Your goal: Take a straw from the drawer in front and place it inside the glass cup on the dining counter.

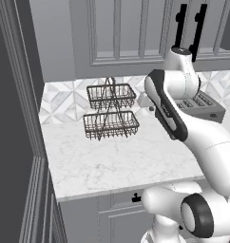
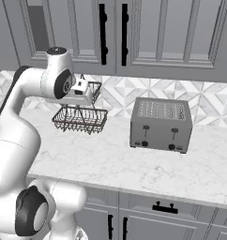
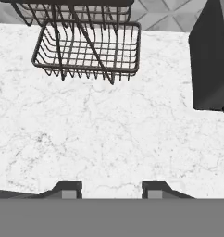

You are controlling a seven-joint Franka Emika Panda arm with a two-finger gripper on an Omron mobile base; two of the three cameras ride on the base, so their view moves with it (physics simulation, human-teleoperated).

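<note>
From the left base view, my own arm (image 1: 183,118) blocks much of the scene. It hides most of the toaster (image 1: 205,108), so just a strip of its top and end shows behind my forearm. The two-tier wire basket (image 1: 110,110) stands clear on the worktop (image 1: 112,161) against the tiled wall. Below the worktop edge, a short black handle (image 1: 136,198) of the drawer (image 1: 119,199) peeks out beside my lower joint; the drawer front sits flush with the cabinet, closed.

The right base view shows the toaster whole, its slots and two levers plain, which the left view does not. Here my wrist covers the upper tier of the basket, and my gripper (image 2: 87,93) is hard to make out against the wires. The drawer's bar handle (image 2: 165,207) shows fully here, the front closed. The straw lies nowhere that I can see.

In the hand view, my two fingertips (image 3: 67,189) stand well apart at the bottom edge with nothing between them, above bare marble. The basket's lower tier is ahead, its top tier cut off, and the toaster is a dark block cut by the right edge.
</note>
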